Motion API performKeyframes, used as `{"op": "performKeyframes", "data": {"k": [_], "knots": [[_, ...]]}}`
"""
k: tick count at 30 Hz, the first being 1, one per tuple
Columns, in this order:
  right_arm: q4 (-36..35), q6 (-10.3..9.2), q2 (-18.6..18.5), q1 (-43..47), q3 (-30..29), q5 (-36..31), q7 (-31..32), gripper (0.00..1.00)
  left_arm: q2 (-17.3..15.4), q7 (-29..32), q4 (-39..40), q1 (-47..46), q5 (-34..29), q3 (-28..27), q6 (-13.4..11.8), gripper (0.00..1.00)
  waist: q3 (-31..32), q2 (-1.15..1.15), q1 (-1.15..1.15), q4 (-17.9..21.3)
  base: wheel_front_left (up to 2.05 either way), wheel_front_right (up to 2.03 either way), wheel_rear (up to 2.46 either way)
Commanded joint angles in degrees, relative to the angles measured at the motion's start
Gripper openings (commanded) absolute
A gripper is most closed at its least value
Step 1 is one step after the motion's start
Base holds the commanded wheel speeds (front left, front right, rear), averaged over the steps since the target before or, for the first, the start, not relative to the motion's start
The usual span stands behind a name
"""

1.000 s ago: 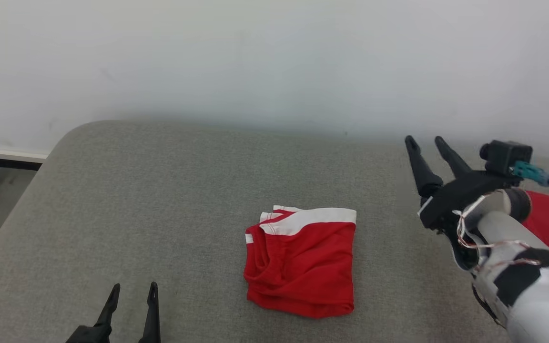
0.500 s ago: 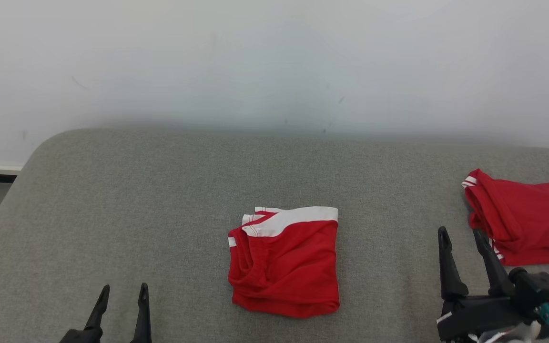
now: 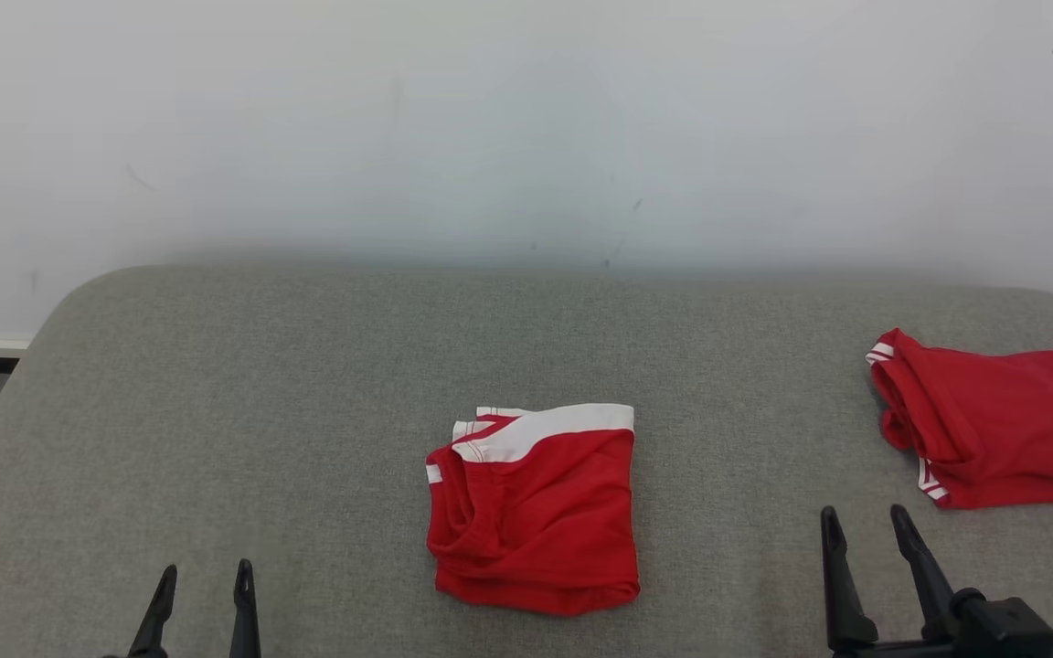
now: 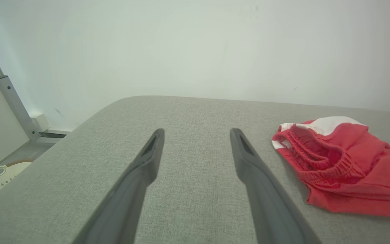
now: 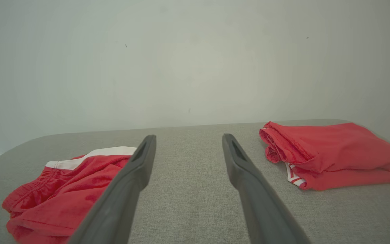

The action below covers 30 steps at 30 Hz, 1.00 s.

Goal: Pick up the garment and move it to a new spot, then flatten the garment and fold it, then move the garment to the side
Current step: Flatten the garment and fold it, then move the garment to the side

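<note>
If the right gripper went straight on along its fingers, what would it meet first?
Probably nothing soon: the right gripper points between the centre garment and the right-hand garment, over bare grey cushion, toward the white wall. Depth is unclear.

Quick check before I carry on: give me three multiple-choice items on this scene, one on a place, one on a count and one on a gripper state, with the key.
1. Where on the grey cushion does the red garment with the white waistband lie?
A. near the middle
B. at the far left edge
C. hanging off the front

2. How many red garments lie on the cushion?
A. one
B. two
C. four

3. The right gripper is:
A. shut on a garment
B. shut, empty
C. open, empty

Key:
1 A, it sits mid-cushion in the head view.
2 B, a second garment lies apart to its right.
3 C, its fingers stand apart over bare cushion.
</note>
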<state>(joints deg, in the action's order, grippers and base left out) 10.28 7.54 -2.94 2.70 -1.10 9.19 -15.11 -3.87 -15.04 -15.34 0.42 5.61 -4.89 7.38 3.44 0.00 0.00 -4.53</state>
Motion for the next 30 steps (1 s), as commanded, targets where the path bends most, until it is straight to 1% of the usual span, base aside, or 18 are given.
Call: {"op": "performKeyframes", "data": {"k": [1, 8, 16, 30], "knots": [[0.3, -0.15, 0.0, 0.4, 0.7, -0.1, 0.0, 1.0, -0.1, -0.2, 0.5, 1.5, -0.8, -0.4, -0.2, 1.0, 0.1, 0.0, 0.0, 0.3, 0.0, 0.0, 0.0], [2.8, -0.14, 0.1, -0.2, 2.3, -0.1, 0.0, 1.0, 0.4, -0.2, 1.3, 2.8, -1.8, -0.2, -0.2, 1.0, 0.2, 0.0, 0.0, 0.1, 0.0, 0.0, 0.0], [5.0, -0.15, 0.1, -1.6, 3.2, 0.9, 0.0, 1.0, 0.7, -0.2, 2.2, 3.0, -1.6, -0.2, -0.1, 1.0, 0.0, 0.0, 0.0, 0.2, 0.0, 0.0, 0.0], [3.5, -0.14, 0.1, -0.6, 4.4, 1.7, 0.0, 1.0, 1.0, -0.2, 2.4, 1.8, -1.2, -0.1, -0.1, 1.0, -0.3, 0.0, 0.0, 0.0, 0.0, 0.0, 0.0]]}}
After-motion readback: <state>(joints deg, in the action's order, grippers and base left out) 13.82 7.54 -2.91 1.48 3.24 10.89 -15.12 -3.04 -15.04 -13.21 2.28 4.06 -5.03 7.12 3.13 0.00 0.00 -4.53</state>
